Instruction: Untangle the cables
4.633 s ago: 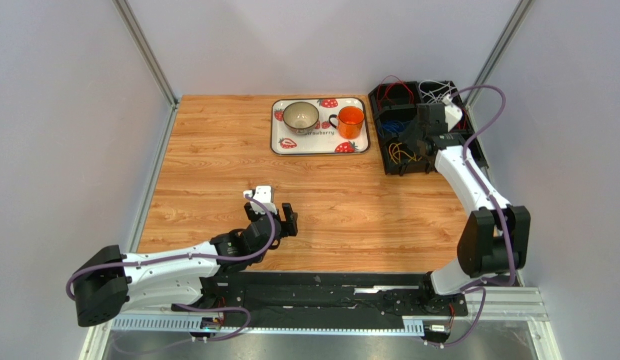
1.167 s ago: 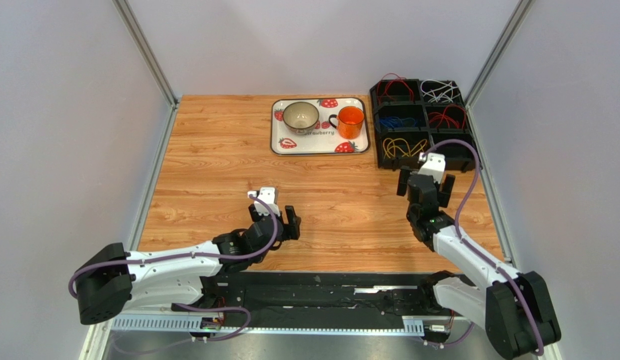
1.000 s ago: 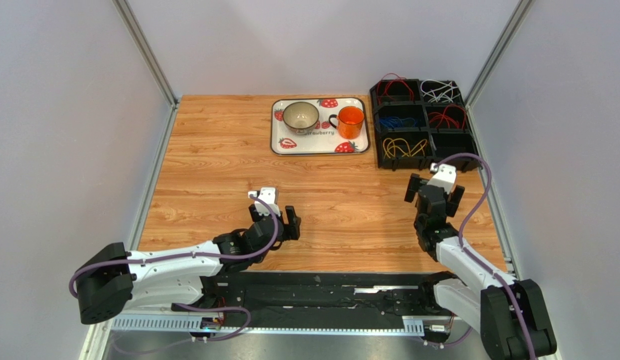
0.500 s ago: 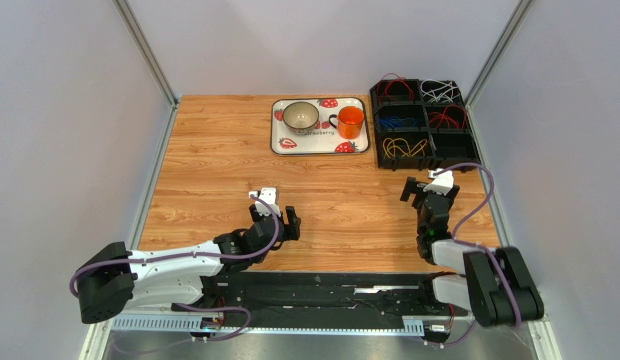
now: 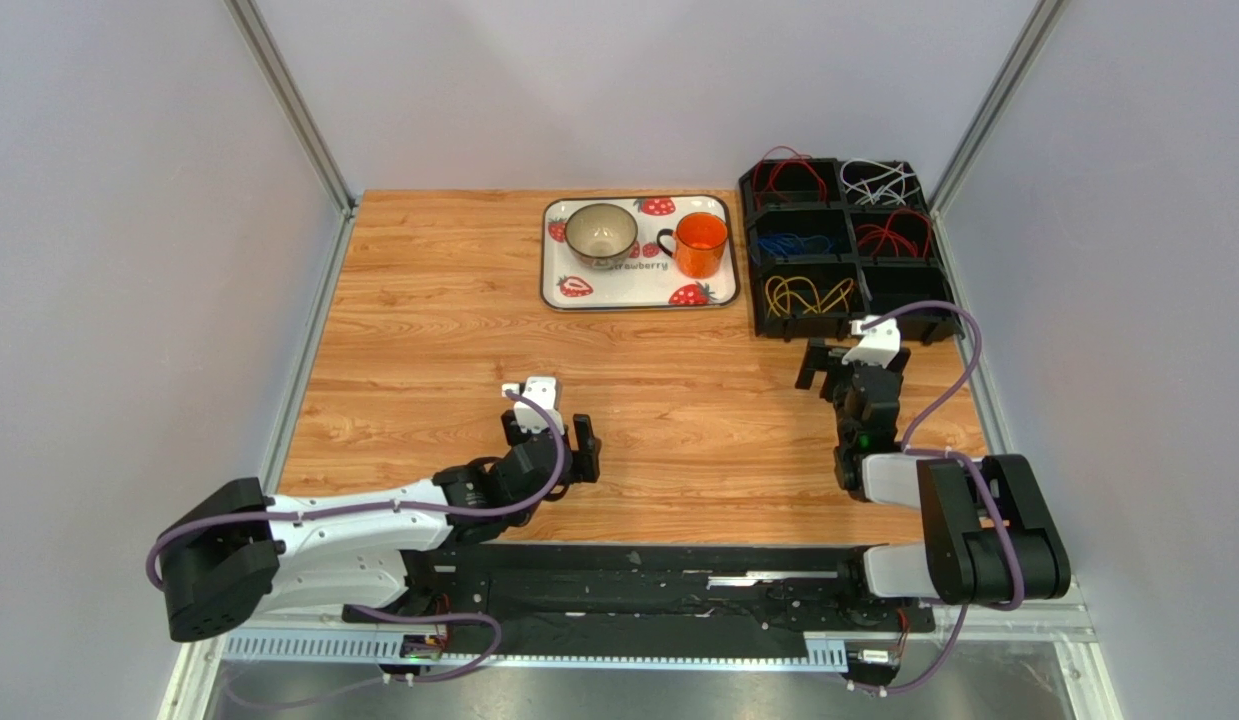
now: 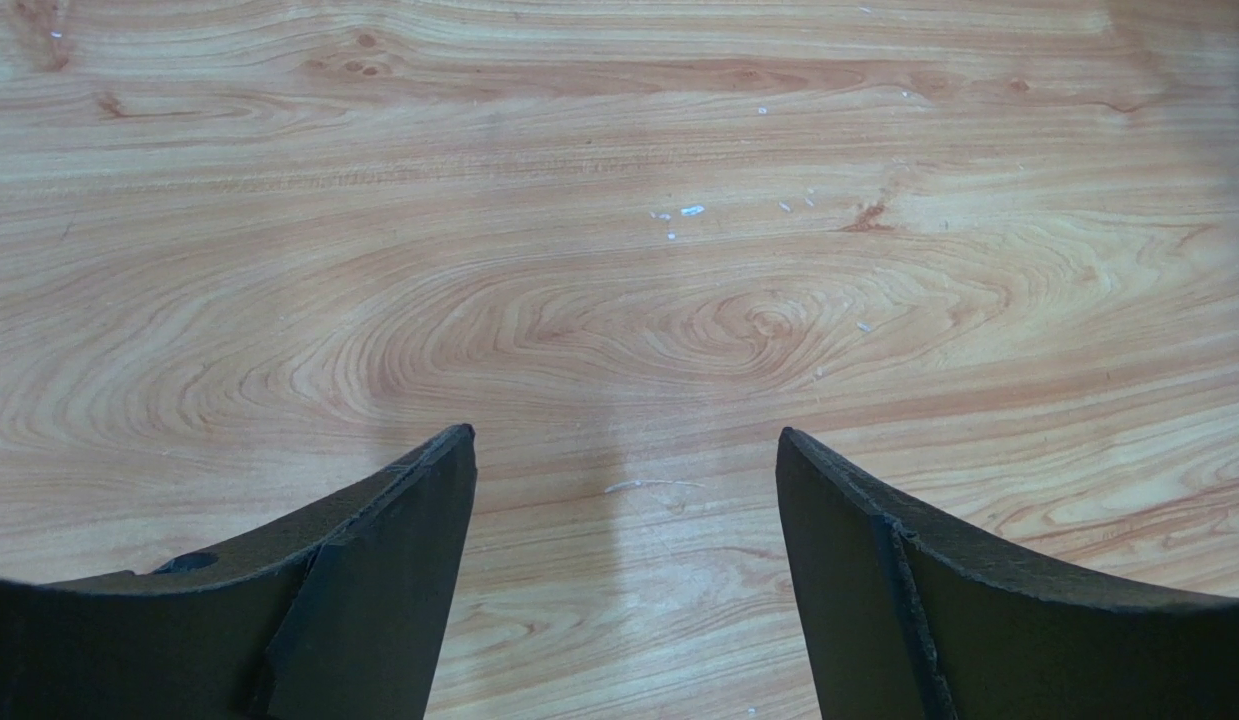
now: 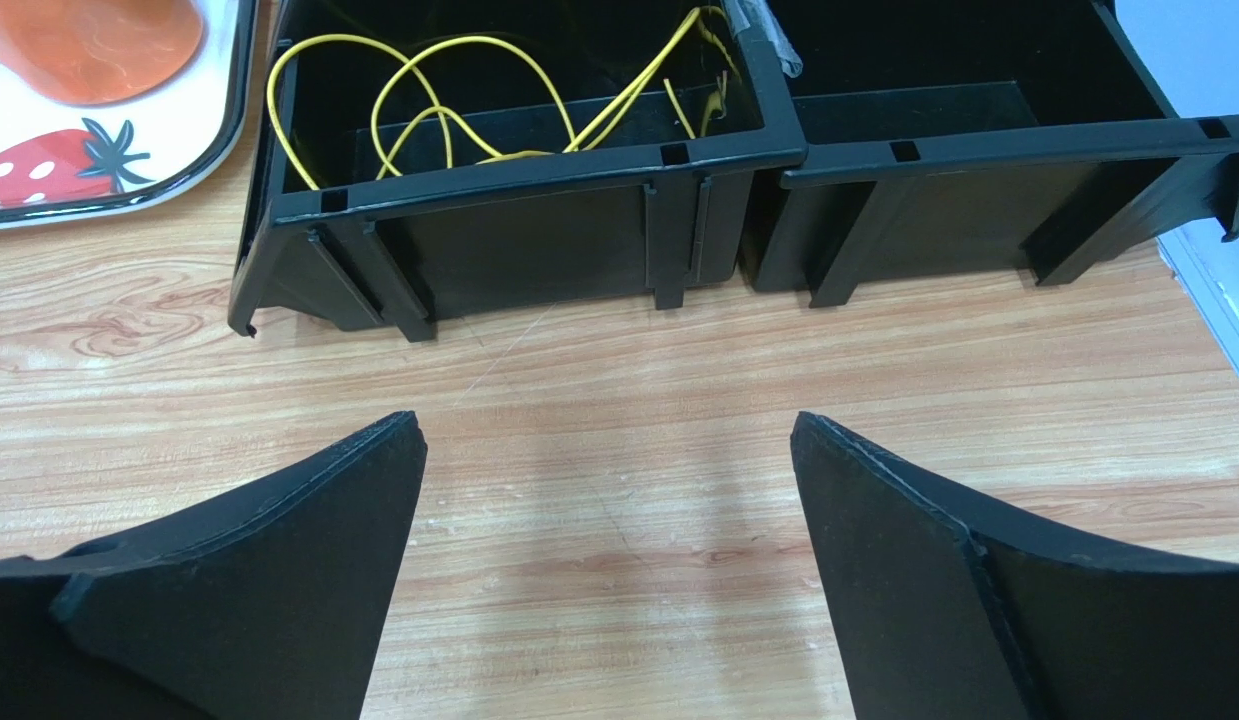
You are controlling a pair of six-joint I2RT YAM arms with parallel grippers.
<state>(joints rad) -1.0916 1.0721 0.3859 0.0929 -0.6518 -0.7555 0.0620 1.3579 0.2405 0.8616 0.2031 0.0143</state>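
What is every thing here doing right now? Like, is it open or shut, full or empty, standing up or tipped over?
Left gripper: open, holding nothing.
Right gripper: open, holding nothing.
Black bin: its near right compartment looks empty.
Cables: lying in it, one colour to a compartment, none held.
Bowl: upright on the tray, looks empty.
Mug: upright on the tray, handle toward the bowl.

In the right wrist view we see only part of the black plastic compartment bin (image 7: 520, 225). The picture's top edge cuts off its far rows, and its near wall hides the lower loops of the thin yellow wires (image 7: 430, 113). The orange cup (image 7: 114, 38) and white strawberry-printed tray (image 7: 175, 128) are clipped at the top left. From above, the red, white and blue wires (image 5: 788, 245) at the far right corner of the wooden table (image 5: 430, 300) are too fine for us to tell strand from strand.
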